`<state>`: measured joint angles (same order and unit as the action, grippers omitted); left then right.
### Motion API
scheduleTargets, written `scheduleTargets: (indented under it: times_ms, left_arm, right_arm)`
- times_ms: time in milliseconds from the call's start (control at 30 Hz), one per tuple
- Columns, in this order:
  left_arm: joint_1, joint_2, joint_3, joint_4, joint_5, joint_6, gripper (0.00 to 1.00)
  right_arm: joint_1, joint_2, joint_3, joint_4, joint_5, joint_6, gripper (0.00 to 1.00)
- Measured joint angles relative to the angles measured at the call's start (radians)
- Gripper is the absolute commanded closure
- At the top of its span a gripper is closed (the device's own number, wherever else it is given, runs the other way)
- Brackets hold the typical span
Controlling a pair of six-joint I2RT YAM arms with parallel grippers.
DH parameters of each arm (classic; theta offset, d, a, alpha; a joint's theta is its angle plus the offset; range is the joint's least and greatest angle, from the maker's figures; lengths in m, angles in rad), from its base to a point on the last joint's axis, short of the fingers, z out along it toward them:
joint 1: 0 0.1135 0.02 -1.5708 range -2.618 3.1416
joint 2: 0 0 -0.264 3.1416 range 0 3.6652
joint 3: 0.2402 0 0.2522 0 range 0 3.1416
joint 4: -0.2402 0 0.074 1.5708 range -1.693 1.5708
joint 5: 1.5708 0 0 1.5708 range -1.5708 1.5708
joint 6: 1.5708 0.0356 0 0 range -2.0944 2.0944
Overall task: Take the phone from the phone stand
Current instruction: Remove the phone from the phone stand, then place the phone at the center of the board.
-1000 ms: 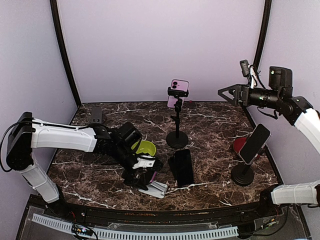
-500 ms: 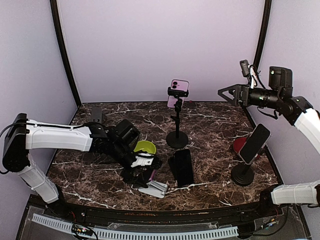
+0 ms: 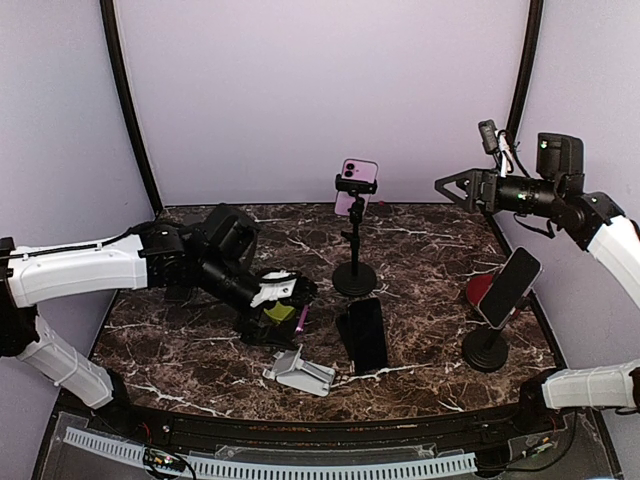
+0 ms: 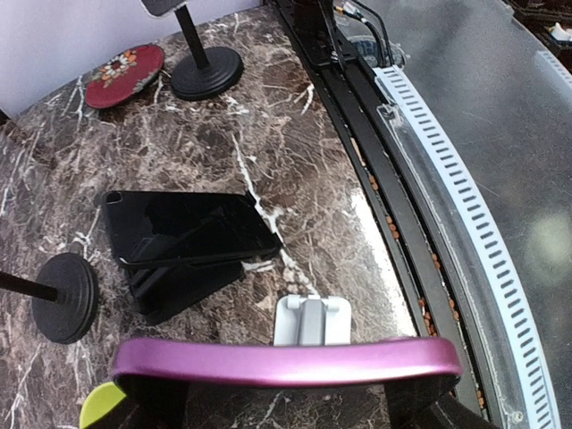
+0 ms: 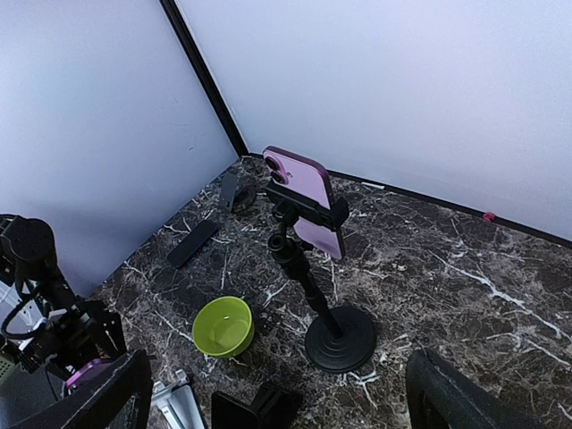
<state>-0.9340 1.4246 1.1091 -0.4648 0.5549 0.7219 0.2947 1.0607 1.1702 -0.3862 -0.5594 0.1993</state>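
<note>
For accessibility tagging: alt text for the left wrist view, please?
Left gripper holds a purple slab phone edge-on, with a small grey plastic stand beyond it on the dark marble table; a black phone leans nearby.

Desk (image 3: 420, 250) tally from my remote station
I count five phones (image 3: 357, 183) (image 3: 363, 333) (image 3: 508, 287) (image 4: 286, 362), two pole stands (image 3: 354, 278) (image 3: 485, 352), one grey folding stand (image 3: 300, 372), one green bowl (image 5: 223, 326) and one red disc (image 3: 480, 288).

phone: glossy magenta-purple slab phone (image 4: 286, 362), edge-on, level, gripped across its width by left pincer (image 4: 286, 399), held off the stand | stand: small white-grey folding phone stand (image 4: 311, 320), resting on dark marble tabletop (image 4: 295, 161) near front edge, below phone, not touching it
</note>
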Motion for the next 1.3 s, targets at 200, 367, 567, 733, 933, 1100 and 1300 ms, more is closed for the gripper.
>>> scheduleTargets:
  times_ms: [200, 367, 567, 733, 933, 1100, 1300]
  left_arm:
    - [0.012, -0.052, 0.012, 0.014, -0.048, -0.081, 0.48]
    - [0.071, -0.051, 0.069, 0.015, -0.087, -0.189, 0.49]
    - [0.177, -0.05, 0.116, 0.024, -0.143, -0.339, 0.49]
    - [0.233, -0.025, 0.138, 0.025, -0.197, -0.442, 0.51]
    - [0.293, -0.001, 0.141, 0.026, -0.241, -0.544, 0.51]
    - [0.362, 0.002, 0.142, 0.031, -0.266, -0.609, 0.48]
    - [0.41, 0.03, 0.157, 0.038, -0.345, -0.715, 0.48]
  right_arm:
    - [0.0, 0.003, 0.0, 0.003, -0.011, 0.0, 0.01]
    - [0.0, 0.003, 0.0, 0.003, -0.017, 0.0, 0.01]
    - [0.0, 0.003, 0.0, 0.003, -0.021, 0.0, 0.01]
    - [0.0, 0.006, 0.0, 0.002, -0.021, 0.0, 0.01]
    - [0.0, 0.01, 0.0, 0.001, -0.021, -0.001, 0.01]
    - [0.0, 0.011, 0.0, 0.0, -0.021, -0.003, 0.01]
    - [0.0, 0.012, 0.0, 0.0, -0.02, -0.004, 0.01]
